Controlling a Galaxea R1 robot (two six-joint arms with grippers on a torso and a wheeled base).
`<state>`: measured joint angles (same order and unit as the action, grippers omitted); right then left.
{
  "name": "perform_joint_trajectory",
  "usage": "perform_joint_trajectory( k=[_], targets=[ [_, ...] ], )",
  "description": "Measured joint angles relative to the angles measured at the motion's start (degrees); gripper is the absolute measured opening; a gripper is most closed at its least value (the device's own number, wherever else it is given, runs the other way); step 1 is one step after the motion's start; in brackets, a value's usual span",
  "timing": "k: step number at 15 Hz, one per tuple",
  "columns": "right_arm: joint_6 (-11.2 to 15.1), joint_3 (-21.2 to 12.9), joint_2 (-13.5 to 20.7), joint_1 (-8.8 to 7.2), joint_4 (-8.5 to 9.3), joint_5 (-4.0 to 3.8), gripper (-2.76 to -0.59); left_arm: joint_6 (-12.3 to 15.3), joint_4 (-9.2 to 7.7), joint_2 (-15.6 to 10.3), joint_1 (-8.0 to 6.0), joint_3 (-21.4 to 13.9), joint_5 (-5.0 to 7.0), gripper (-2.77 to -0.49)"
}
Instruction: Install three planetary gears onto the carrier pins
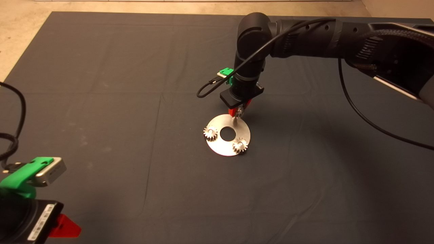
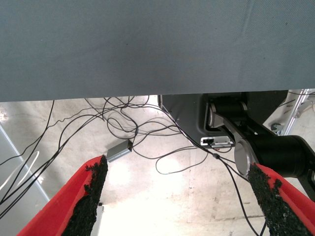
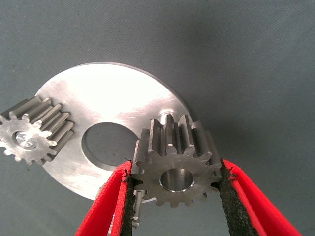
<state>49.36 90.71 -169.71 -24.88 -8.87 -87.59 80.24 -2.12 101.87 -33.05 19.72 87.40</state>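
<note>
Nearest the camera, the left gripper (image 1: 64, 227) waited at the mat's (image 1: 101, 118) lower left edge, well apart from the disc (image 1: 228, 135); its fingers (image 2: 91, 196) stood wide apart with nothing between them, only floor and cables showing beyond.

On the disc itself, two planetary gears were already seated on their pins; one (image 1: 210, 133) sat on the disc's left rim, the other (image 1: 240, 145) on its near right rim.

At the disc's far rim the right gripper (image 3: 176, 183) hung over the last carrier pin (image 3: 167, 116); its fingers (image 3: 230, 196) were closed on the third gear (image 3: 175, 167), pads pressing the teeth on opposite sides, the bore facing the wrist camera and open to view; the bare pin showed just past the gear's far edge, so the bore seemed not yet lined up over it.

The likely trouble lay there; if the gear came down off-centre, its face would land on the pin top and it could tilt or slip in the pads; a pinch on tooth tips alone gives little hold; a hard push might also shove the disc across the mat, since nothing visibly held it.
</note>
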Motion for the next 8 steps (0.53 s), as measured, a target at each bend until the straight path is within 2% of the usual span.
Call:
perform_joint_trajectory(
  k=[4, 8],
  targets=[
    [0.00, 0.02, 0.00, 1.32, 0.00, -0.02, -2.29, 0.00, 0.00, -0.02, 0.00, 0.00, -0.01, -1.22],
    [-0.02, 0.02, 0.00, 1.38, 0.00, -0.09, -2.29, 0.00, 0.00, -0.03, 0.00, 0.00, 0.00, -1.22]
  ],
)
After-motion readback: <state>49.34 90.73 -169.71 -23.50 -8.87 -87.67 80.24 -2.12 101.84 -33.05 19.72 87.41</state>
